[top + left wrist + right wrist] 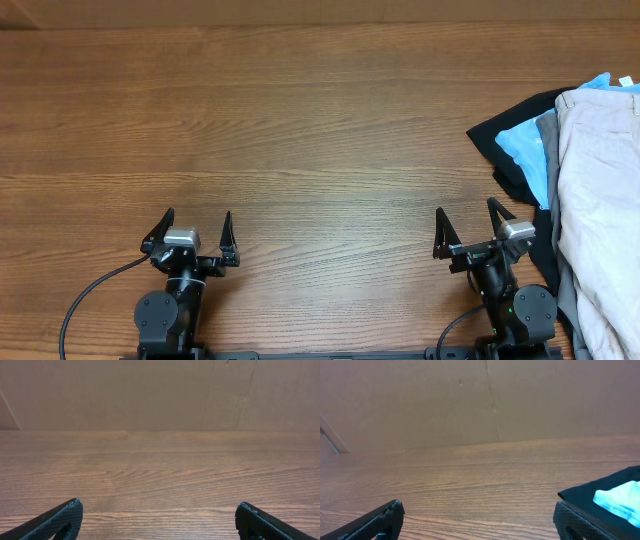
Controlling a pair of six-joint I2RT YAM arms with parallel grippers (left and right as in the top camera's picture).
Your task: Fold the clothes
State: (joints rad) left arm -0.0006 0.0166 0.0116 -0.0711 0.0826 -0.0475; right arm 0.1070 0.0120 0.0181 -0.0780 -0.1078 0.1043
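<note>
The clothes lie in a pile at the table's right edge: pale beige shorts (598, 200) on top, over a grey garment (548, 135), a light blue one (522, 148) and a black one (505, 135). In the right wrist view the black garment (600, 491) and the light blue one (620, 500) show at the lower right. My right gripper (466, 222) (479, 512) stands open at the near edge, just left of the pile, holding nothing. Far to the left, my left gripper (196, 228) (159, 512) is also open and empty.
The wooden table (300, 130) stretches bare between and beyond the two arms. A brown cardboard wall (150, 390) stands along the far edge. Black cables (85, 300) run off the grippers at the near edge.
</note>
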